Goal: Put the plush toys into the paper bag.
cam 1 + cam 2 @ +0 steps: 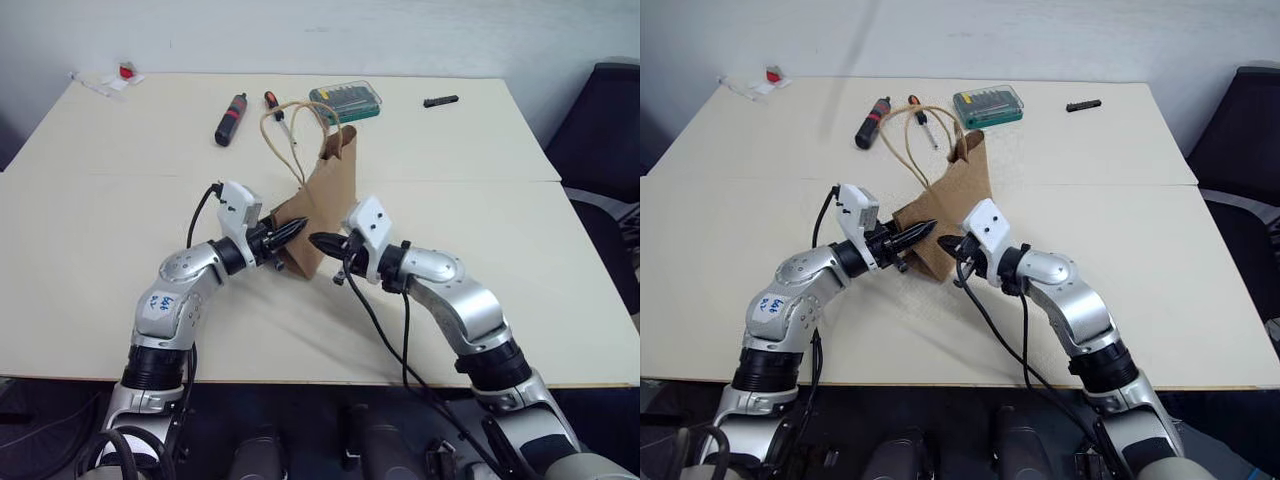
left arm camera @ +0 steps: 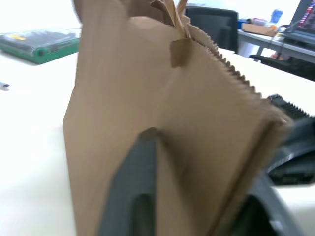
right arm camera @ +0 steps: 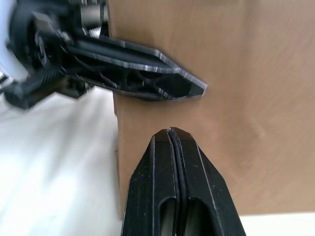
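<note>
Bag: brown kraft paper bag (image 1: 322, 205) with looped tan handles stands mid-table, mouth barely parted.
Left gripper (image 1: 292, 229): black fingers closing on bag's near edge.
Right gripper (image 1: 322, 241): clenched, empty, tips against the paper.
Risk: light bag (loosely braced) could tip or crumple if either arm pushes.

You have one marked item: a white sticker (image 1: 160, 301) on the left arm's upper housing, carrying blue handwritten characters too small for you to read. The green bit case (image 1: 346, 101) at the far side of the worktop (image 1: 90, 230) shows a yellowish strip, its print illegible. No other text, brand or number is legible to you.
</note>
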`<action>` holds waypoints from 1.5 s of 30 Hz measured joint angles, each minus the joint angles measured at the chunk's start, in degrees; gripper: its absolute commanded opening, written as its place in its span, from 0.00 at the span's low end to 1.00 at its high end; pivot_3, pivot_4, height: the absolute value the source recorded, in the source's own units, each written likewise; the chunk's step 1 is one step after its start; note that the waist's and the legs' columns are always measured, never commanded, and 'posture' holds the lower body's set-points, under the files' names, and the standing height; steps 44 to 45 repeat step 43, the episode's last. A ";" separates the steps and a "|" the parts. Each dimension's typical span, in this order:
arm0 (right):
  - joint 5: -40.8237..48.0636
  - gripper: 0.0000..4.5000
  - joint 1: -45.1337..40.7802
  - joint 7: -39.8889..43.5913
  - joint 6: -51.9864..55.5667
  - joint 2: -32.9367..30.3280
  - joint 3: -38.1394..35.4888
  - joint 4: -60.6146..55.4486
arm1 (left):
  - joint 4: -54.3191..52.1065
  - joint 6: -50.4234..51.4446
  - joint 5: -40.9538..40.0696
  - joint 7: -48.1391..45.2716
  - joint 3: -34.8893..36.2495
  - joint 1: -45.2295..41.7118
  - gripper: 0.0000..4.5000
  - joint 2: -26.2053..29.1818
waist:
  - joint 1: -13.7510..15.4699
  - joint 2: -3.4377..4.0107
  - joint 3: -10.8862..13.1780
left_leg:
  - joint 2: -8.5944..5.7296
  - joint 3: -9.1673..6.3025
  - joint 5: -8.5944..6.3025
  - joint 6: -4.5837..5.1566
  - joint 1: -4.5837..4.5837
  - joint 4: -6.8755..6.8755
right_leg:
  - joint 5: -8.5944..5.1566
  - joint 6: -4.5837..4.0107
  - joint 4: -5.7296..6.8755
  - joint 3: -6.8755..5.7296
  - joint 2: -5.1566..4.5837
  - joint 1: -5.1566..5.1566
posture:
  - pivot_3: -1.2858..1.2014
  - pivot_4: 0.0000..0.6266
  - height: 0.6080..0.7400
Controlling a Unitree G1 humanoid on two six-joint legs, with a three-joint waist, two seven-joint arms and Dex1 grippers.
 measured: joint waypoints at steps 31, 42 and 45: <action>36.22 1.00 48.61 12.69 15.76 -30.66 -58.68 -34.33 | 33.23 -14.20 10.91 -50.63 -11.01 -22.62 0.54 8.13 | 0.22 -0.18 0.08 | -0.07 -0.10 -0.02 0.14 0.01 0.01 | 0.09 0.18 -0.15 0.29 0.28 0.15 | 0.52 0.24 1.00; 35.99 1.00 39.82 29.60 14.56 -43.72 -59.23 -10.99 | -10.80 35.73 -17.64 -40.73 33.07 7.46 0.99 40.08 | 0.26 -0.30 0.16 | -0.20 -0.44 -0.04 0.10 0.23 0.04 | -0.04 0.00 -0.01 0.16 0.00 0.29 | 0.52 0.24 1.00; 35.99 1.00 38.05 30.10 14.53 -43.98 -58.76 -9.42 | -12.12 36.65 -18.67 -39.84 35.05 8.53 0.99 40.21 | 0.53 -0.28 0.15 | -0.29 -0.53 -0.03 0.13 0.23 0.03 | -0.03 0.01 -0.02 0.12 -0.05 0.34 | 0.52 0.24 1.00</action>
